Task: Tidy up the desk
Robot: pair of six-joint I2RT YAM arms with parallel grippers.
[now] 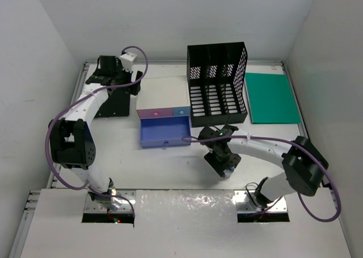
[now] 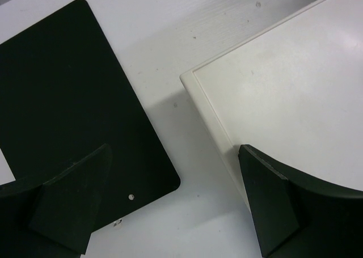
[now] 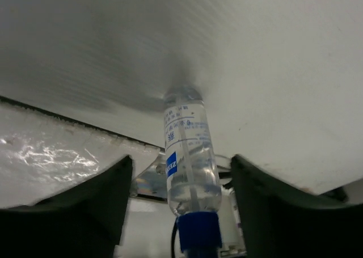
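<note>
The desk (image 1: pixel 170 161) is a white tabletop with a thin metal rim. A small clear bottle (image 3: pixel 190 167) with a blue cap and blue label stands between the fingers of my right gripper (image 3: pixel 181 159). The jaws are open, with a gap on each side of the bottle. In the top view this gripper (image 1: pixel 224 161) hangs low over the desk's middle, just in front of the black rack. My left gripper (image 2: pixel 174 150) is open and holds nothing. It hovers at the back left, over the strip of desk (image 2: pixel 170 54) between a black flat plate (image 2: pixel 68 88) and a white-topped box (image 2: pixel 295 99).
The white-topped box (image 1: pixel 161 93) has pink and blue drawer fronts. One blue drawer (image 1: pixel 164 132) is pulled out toward me. A black mesh file rack (image 1: pixel 218 85) stands right of it, and a green board (image 1: pixel 272 97) lies at the far right. Walls enclose the desk.
</note>
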